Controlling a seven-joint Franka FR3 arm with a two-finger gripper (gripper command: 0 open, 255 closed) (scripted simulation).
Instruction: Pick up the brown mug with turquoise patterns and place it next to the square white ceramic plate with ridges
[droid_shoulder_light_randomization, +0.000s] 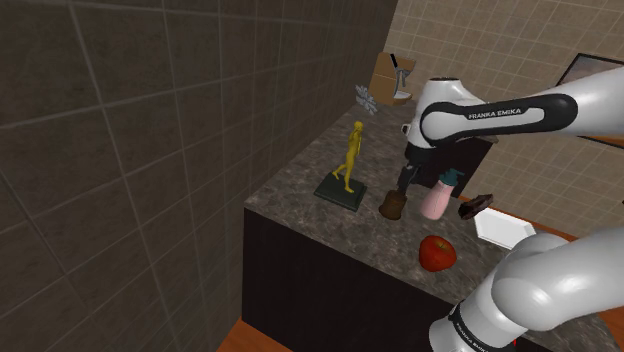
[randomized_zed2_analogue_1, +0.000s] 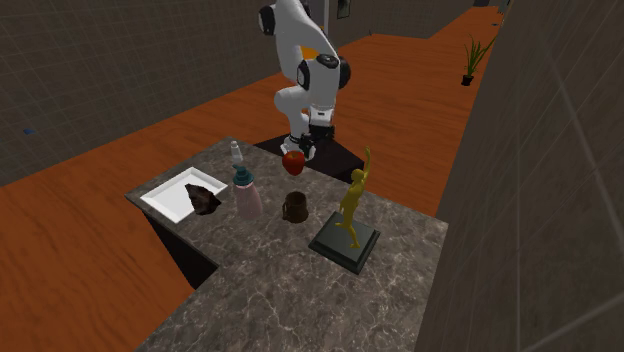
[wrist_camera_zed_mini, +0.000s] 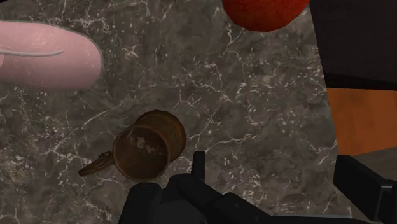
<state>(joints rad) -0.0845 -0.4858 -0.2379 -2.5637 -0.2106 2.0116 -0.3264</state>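
The brown mug (droid_shoulder_light_randomization: 393, 204) stands upright on the dark marble counter (droid_shoulder_light_randomization: 300, 180), between a gold figurine and a pink bottle. From above, the mug (wrist_camera_zed_mini: 149, 145) shows its open mouth, its handle pointing away from the apple. My gripper (droid_shoulder_light_randomization: 408, 178) hangs well above the mug and off to one side. In the wrist view the gripper (wrist_camera_zed_mini: 254, 197) is open, fingers wide apart and holding nothing; the mug lies just beyond one finger (wrist_camera_zed_mini: 146, 202). The square white plate (droid_shoulder_light_randomization: 505, 229) sits at the counter's end, also seen as the plate (randomized_zed2_analogue_1: 168, 195), with the mug (randomized_zed2_analogue_1: 295, 207) some way from it.
A pink bottle (droid_shoulder_light_randomization: 434, 200) with a teal cap stands close beside the mug. A dark lump (randomized_zed2_analogue_1: 205, 198) lies beside the plate. A red apple (droid_shoulder_light_randomization: 437, 253) sits near the counter edge. The gold figurine (droid_shoulder_light_randomization: 350, 160) stands on a dark base. A tiled wall borders the counter.
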